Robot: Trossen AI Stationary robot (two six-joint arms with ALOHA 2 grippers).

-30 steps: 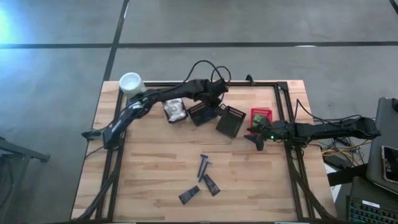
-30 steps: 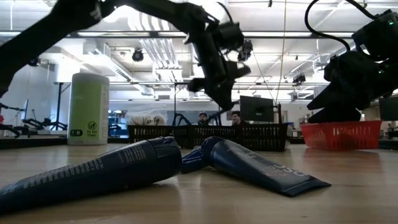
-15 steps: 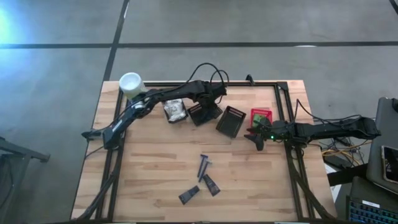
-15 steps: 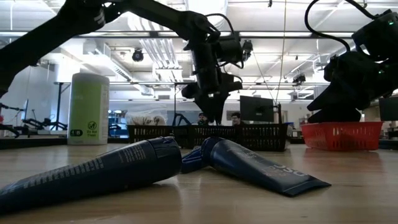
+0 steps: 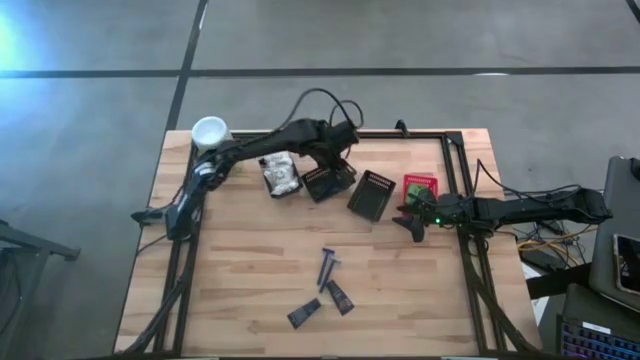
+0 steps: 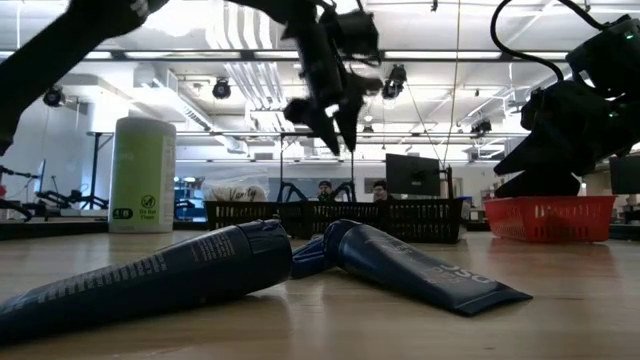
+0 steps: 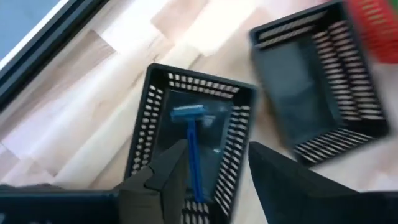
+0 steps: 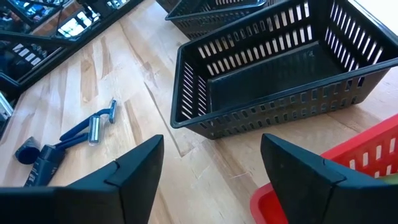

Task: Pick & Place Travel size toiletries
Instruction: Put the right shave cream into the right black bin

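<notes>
My left gripper (image 5: 336,158) (image 6: 338,130) hangs open above the middle black slotted basket (image 5: 327,183) (image 7: 186,124), touching nothing. A blue razor (image 7: 193,146) lies flat on that basket's floor. A white crinkly packet (image 5: 282,177) lies in another black basket left of this one. Dark slim tubes (image 5: 327,266) (image 5: 340,297) (image 5: 305,313) lie on the near half of the table; two (image 6: 150,278) (image 6: 420,265) fill the low view's foreground. My right gripper (image 5: 410,222) (image 8: 214,171) waits open near the red basket (image 5: 420,187). In its wrist view, blue razors (image 8: 93,127) and a dark tube (image 8: 37,163) lie beyond.
A third black basket (image 5: 372,194) (image 8: 273,74) sits between the middle black basket and the red one. The tall pale-green canister with a white lid (image 5: 210,132) (image 6: 142,175) stands at the far left corner. A black frame rail (image 5: 400,133) runs along the far edge.
My left gripper rose a little over the middle black basket and shifted slightly sideways. The right arm kept still.
</notes>
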